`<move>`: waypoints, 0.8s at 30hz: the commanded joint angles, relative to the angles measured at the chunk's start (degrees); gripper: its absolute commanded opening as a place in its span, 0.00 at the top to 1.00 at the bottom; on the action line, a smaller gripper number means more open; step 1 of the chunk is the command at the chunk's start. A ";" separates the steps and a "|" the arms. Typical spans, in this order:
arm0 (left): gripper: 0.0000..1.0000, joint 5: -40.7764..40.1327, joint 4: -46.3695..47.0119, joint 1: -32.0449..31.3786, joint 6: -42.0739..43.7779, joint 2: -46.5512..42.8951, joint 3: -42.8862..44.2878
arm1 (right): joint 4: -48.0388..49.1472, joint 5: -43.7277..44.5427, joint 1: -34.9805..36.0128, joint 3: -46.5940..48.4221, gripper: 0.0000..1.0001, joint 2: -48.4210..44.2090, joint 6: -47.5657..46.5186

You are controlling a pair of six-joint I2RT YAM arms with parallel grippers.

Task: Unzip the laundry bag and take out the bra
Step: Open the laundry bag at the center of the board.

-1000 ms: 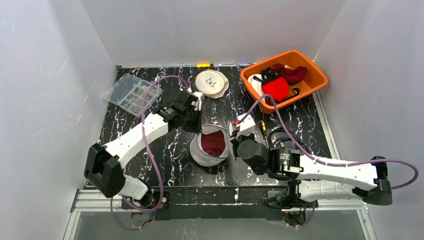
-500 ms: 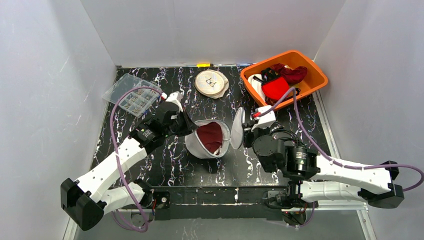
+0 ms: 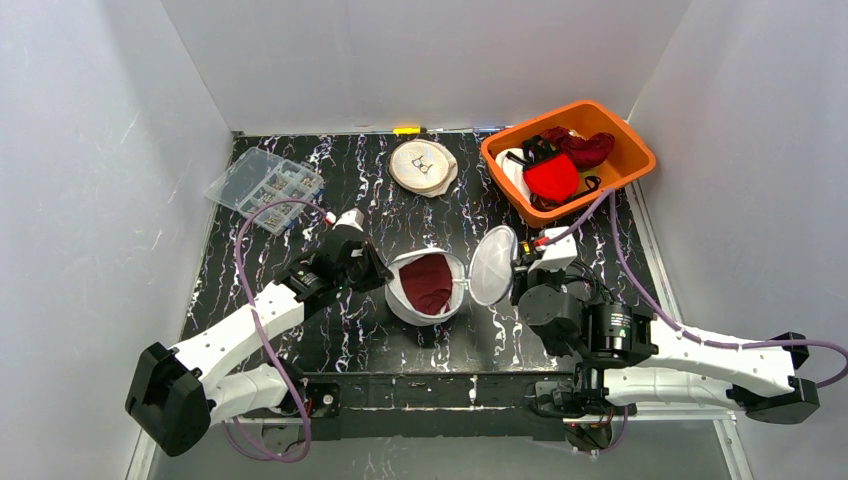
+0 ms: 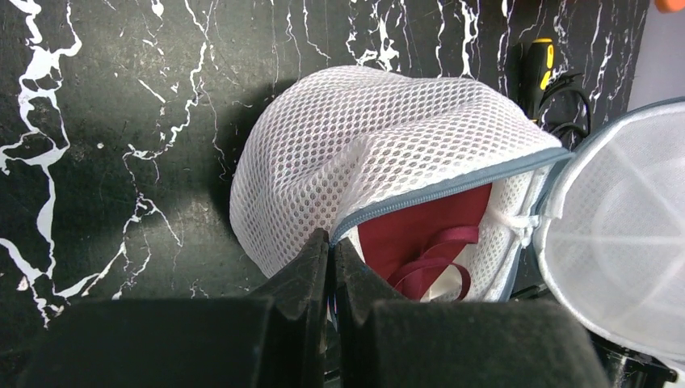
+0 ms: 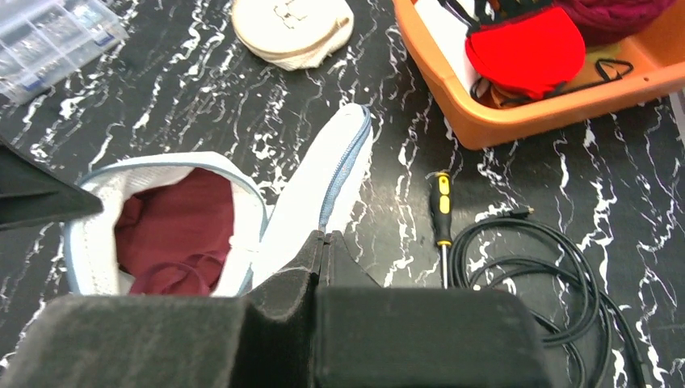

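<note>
The bag (image 3: 398, 302) is sitting mid-worktop, unzipped, lid (image 3: 492, 265) standing wide open, red bra (image 3: 428, 283) showing inside. The left gripper (image 3: 372, 272) is pinching the rim, jaws closed tight, and the right gripper (image 3: 515, 272) is clamped on the lid. Best play, I reckon: one gripper anchoring while the other is going in for a strap. A screwdriver (image 5: 440, 206) and cable (image 5: 525, 259) are crowding the right side, with the bin (image 3: 600, 188) beyond.

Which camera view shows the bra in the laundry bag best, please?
Right wrist: it looks into the open laundry bag at the red bra. Left wrist shows fabric and straps through the zip gap; top external, a small patch.
</note>
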 commanded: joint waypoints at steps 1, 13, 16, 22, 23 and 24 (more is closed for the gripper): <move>1.00 -1.31 2.38 0.14 -0.50 -1.49 -0.61 | -7.78 4.10 0.05 -0.57 0.95 -1.49 10.53; 1.00 1.45 -1.14 0.17 0.09 -0.81 1.14 | -11.76 1.17 0.06 9.83 0.37 1.31 5.59; 1.00 2.37 -3.18 0.14 0.19 -0.49 2.25 | -0.55 -9.26 0.02 11.15 0.37 3.25 -5.07; 1.00 4.47 -9.22 0.14 0.84 1.98 4.35 | 13.79 -21.41 0.05 8.72 0.42 16.44 -8.50; 1.00 4.70 -9.85 0.19 1.06 2.19 4.57 | 15.41 -21.72 0.05 8.54 0.44 18.84 -8.33; 1.00 4.85 -10.36 0.16 1.29 2.26 4.74 | 17.60 -22.31 -0.28 8.18 0.46 21.08 -8.50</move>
